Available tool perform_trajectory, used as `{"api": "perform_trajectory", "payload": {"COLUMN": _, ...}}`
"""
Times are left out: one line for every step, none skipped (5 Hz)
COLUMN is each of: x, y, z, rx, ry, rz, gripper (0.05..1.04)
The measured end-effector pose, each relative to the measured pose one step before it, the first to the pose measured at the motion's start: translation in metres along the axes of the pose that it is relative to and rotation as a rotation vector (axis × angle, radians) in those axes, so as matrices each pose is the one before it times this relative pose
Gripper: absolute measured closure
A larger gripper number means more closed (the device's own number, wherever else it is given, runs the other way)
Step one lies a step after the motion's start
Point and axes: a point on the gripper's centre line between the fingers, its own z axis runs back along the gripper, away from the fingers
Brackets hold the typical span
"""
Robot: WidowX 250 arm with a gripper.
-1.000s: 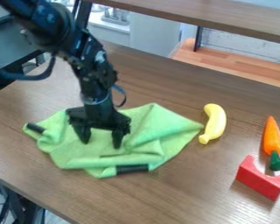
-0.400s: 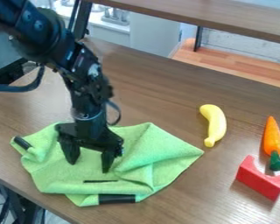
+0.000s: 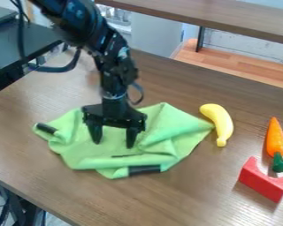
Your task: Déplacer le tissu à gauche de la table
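Camera view showed us the green cloth [image 3: 178,128] rumpled beneath the wide-open gripper [image 3: 113,145]; we were still shifting it, now rightward and toward the back.

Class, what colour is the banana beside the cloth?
The toy banana is yellow, seen best in the camera view.

Fingers [image 3: 131,137] and green cloth [image 3: 162,141] shifted together, now nearer the red block [image 3: 264,179] than in both earlier views. Banana [image 3: 218,122] rotated, lower end swung toward the block.
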Motion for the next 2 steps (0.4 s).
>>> {"api": "perform_trajectory", "payload": {"x": 0.02337, "y": -0.00183, "z": -0.00319, "rx": 0.0097, "ry": -0.027, "rz": 0.0455, "gripper": 0.085}}
{"api": "perform_trajectory", "payload": {"x": 0.01564, "y": 0.00149, "z": -0.00156, "rx": 0.0073, "ry": -0.0222, "rz": 0.0188, "gripper": 0.084}}
